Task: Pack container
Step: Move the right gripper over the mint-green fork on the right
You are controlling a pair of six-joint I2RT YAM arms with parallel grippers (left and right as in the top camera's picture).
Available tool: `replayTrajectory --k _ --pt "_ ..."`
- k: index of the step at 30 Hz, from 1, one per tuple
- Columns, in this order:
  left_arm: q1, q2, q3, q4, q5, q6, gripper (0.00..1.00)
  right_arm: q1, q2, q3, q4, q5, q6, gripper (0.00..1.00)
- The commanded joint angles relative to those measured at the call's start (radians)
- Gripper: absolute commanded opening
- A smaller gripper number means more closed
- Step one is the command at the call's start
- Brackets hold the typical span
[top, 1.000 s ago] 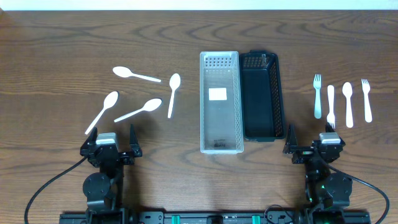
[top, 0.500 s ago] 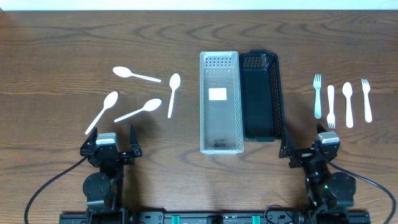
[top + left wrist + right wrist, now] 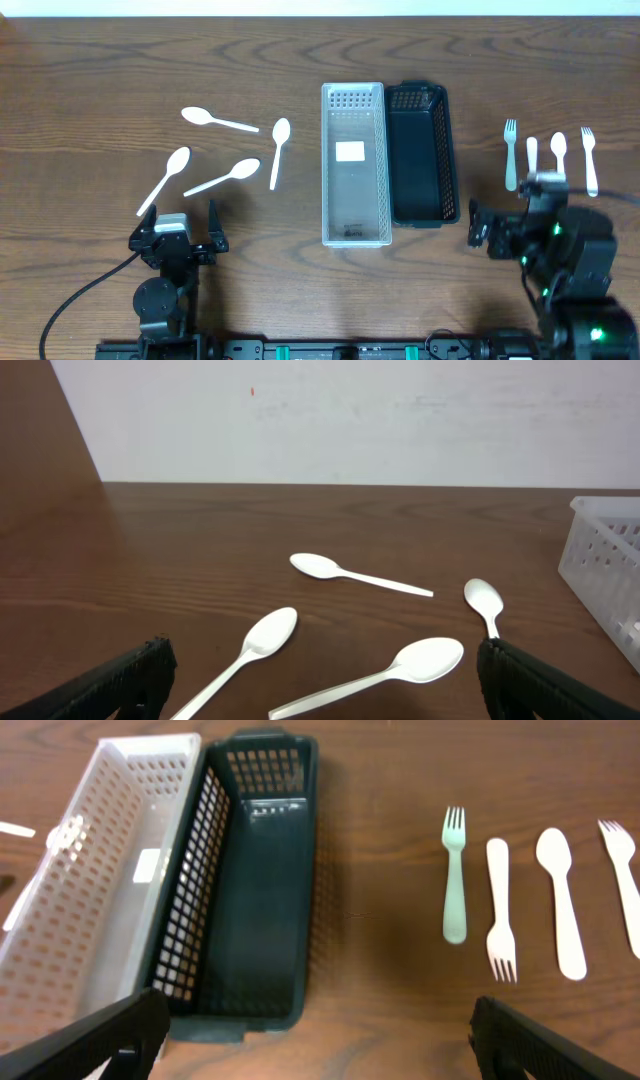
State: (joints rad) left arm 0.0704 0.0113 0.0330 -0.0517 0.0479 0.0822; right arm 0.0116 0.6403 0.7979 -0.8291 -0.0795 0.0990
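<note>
Facing white fork (image 3: 499, 910), right wrist view shows tines hidden overhead.

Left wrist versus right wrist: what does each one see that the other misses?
Only the left wrist: four white spoons, seen together, loose on the table. Only the right wrist: the black basket, and a row of green fork, white fork, white spoon and another fork at the edge. Both: the white basket and the wooden table.

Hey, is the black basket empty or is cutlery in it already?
Empty. The black basket shows only a bare floor in the right wrist view; the green fork lies outside on the table.
</note>
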Motion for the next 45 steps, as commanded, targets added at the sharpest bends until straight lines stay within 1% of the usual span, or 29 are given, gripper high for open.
replayTrajectory --k 1,4,7,9,11,14,17,21,28,29,33,40,45 --pt "0.004 0.000 -0.029 -0.016 -0.015 0.010 0.98 0.007 0.080 0.146 -0.012 -0.024 -0.027 0.99" --pt "0.004 0.000 -0.029 -0.016 -0.015 0.010 0.98 -0.010 0.155 0.258 -0.045 0.031 -0.041 0.99" --pt "0.004 0.000 -0.029 -0.016 -0.015 0.010 0.98 -0.078 0.287 0.431 -0.186 0.076 -0.042 0.99" --pt "0.004 0.000 -0.029 -0.016 -0.015 0.010 0.98 -0.149 0.404 0.565 -0.316 0.060 -0.074 0.99" --pt "0.004 0.000 -0.029 -0.016 -0.015 0.010 0.98 -0.214 0.531 0.702 -0.440 0.004 -0.139 0.99" --pt "0.004 0.000 -0.029 -0.016 -0.015 0.010 0.98 -0.248 0.658 0.813 -0.516 -0.001 -0.146 0.99" --pt "0.004 0.000 -0.029 -0.016 -0.015 0.010 0.98 -0.251 0.738 0.822 -0.500 0.028 -0.164 0.99" --pt "0.004 0.000 -0.029 -0.016 -0.015 0.010 0.98 -0.251 0.859 0.822 -0.451 0.027 -0.239 0.99" --pt "0.004 0.000 -0.029 -0.016 -0.015 0.010 0.98 -0.259 1.037 0.822 -0.335 0.042 -0.332 0.99" --pt "0.004 0.000 -0.029 -0.016 -0.015 0.010 0.98 -0.258 1.065 0.822 -0.325 0.054 -0.329 0.99" --pt "0.004 0.000 -0.029 -0.016 -0.015 0.010 0.98 -0.259 1.172 0.822 -0.314 0.075 -0.243 0.99" --pt "0.004 0.000 -0.029 -0.016 -0.015 0.010 0.98 -0.265 1.333 0.822 -0.280 0.075 -0.232 0.99" --pt "0.004 0.000 -0.029 -0.016 -0.015 0.010 0.98 -0.259 1.409 0.822 -0.218 0.075 -0.146 0.99"
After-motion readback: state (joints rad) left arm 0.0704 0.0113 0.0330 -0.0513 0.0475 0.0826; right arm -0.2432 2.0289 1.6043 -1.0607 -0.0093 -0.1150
